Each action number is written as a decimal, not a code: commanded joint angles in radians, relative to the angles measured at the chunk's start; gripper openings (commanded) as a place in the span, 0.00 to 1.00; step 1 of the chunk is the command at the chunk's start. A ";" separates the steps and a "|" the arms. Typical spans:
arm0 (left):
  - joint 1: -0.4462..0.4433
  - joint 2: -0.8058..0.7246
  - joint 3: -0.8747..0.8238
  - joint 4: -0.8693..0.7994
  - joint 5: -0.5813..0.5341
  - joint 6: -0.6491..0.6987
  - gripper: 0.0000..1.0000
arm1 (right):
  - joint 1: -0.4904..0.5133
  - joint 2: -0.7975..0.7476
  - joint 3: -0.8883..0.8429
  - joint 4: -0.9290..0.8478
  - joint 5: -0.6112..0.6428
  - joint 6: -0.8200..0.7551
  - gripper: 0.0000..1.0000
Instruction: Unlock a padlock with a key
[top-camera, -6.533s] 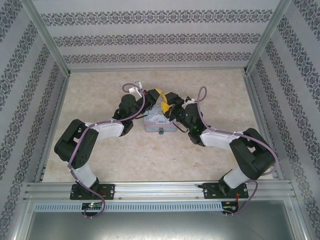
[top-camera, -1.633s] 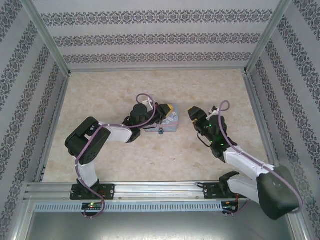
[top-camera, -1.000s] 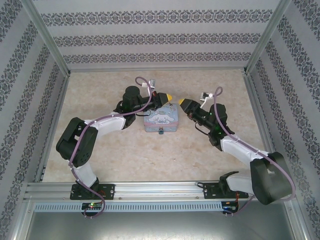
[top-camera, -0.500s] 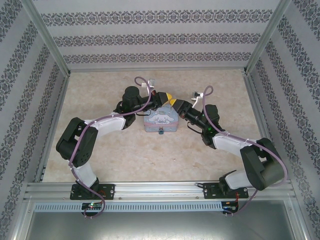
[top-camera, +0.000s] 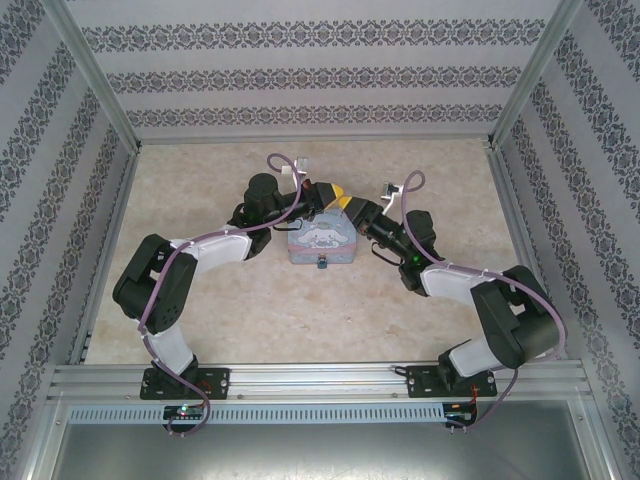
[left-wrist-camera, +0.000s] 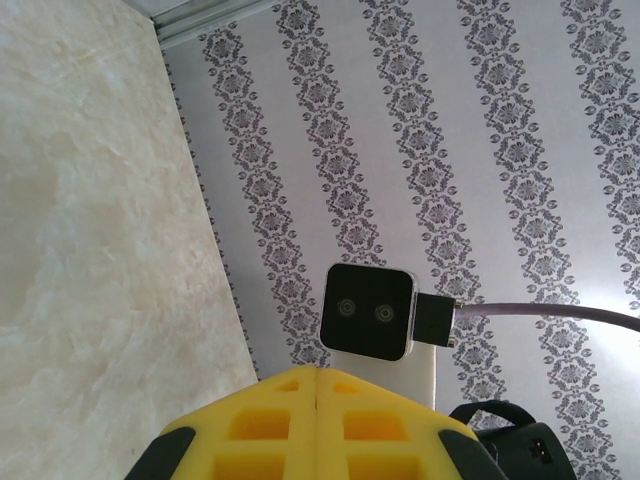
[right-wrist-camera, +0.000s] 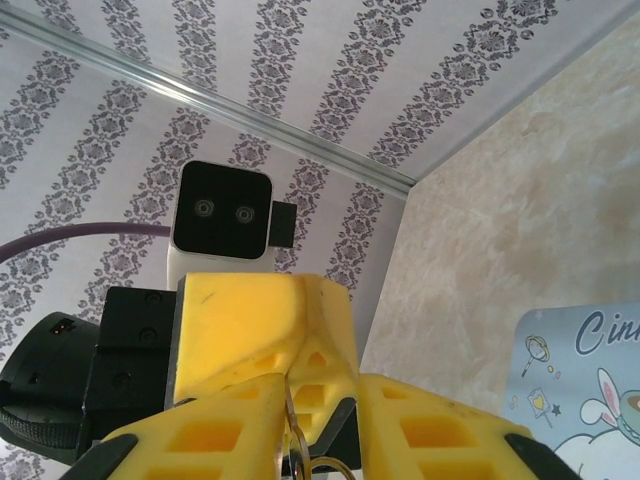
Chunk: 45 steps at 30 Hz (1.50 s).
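Clearly unfinished: my left pincer (left-wrist-camera: 317, 375), clamped tight, pinches the key (right-wrist-camera: 289, 415); right pincer (right-wrist-camera: 322, 440) gapes slightly around it; the padlock (top-camera: 323, 264), nearer me, sits untouched.

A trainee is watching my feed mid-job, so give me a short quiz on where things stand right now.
1. True or false: the padlock sits at the near side of the tin box.
2. Where do the left gripper and right gripper meet? A: above the box's far side; B: at the near rail; C: by the left wall.
3. Fill in: the left gripper's jaws are ____.
Key: 1 true; 2 A; 3 shut.
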 joint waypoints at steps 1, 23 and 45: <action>0.014 0.008 -0.010 0.060 -0.008 -0.009 0.00 | 0.014 0.027 0.001 0.093 0.014 0.020 0.26; 0.028 0.011 -0.022 0.059 -0.021 -0.007 0.00 | 0.022 0.027 -0.032 0.123 0.025 0.033 0.26; 0.027 0.005 -0.035 0.072 -0.028 -0.009 0.00 | 0.045 0.059 -0.003 0.123 0.041 0.035 0.22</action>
